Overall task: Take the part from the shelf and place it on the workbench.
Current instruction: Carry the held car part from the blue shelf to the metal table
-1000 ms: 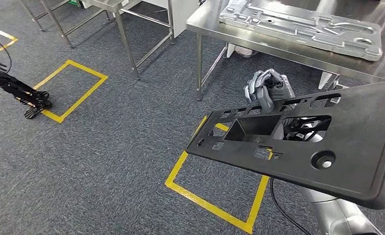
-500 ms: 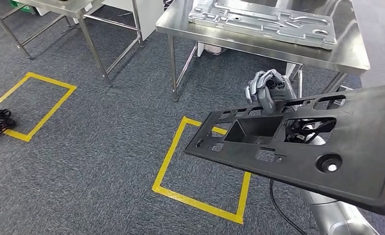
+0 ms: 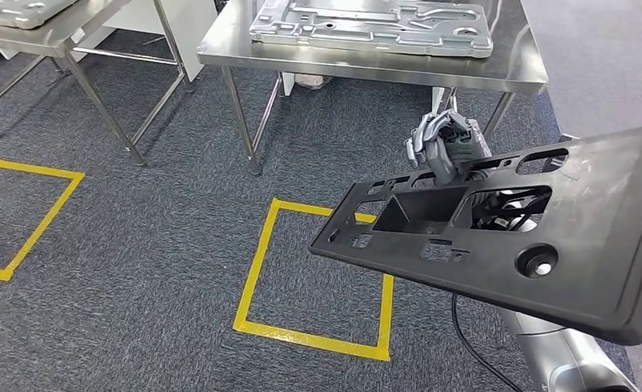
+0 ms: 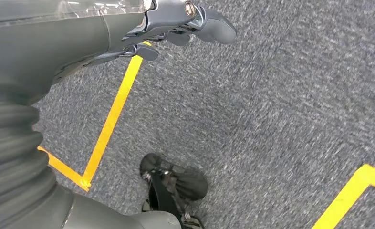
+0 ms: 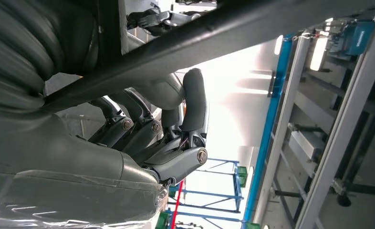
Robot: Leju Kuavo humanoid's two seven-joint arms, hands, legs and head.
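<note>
You are mid-carry: the black part [image 3: 497,237], a long flat plastic panel full of cut-outs with a boxy recess near its middle, is off the shelf and rides in the air over the grey carpet [image 3: 154,237], short of the steel workbench [image 3: 367,61] ahead. The right hand [image 3: 442,147] has its fingers curled over the panel's far edge, and the right wrist view shows the same clasp from beneath, with dark fingers [image 5: 195,102] wrapped around a black bar of the part [image 5: 214,33]. That grip on the far rim looks like the reason the panel sits nearly flat, tilted slightly, with its broad end close to the camera. The left hand [image 4: 176,28] hangs low over the carpet in its wrist view, nothing in it; its fingers are partly tucked from sight, but the hand is open. On the workbench lies a silver metal plate [image 3: 375,24] taking up much of the top (judge your set-down spot around it, since free surface seems scarce). A yellow taped rectangle [image 3: 318,269] on the carpet in front of the bench probably marks a standing position. No brand, label or legible writing shows on the part, bench or plate.
</note>
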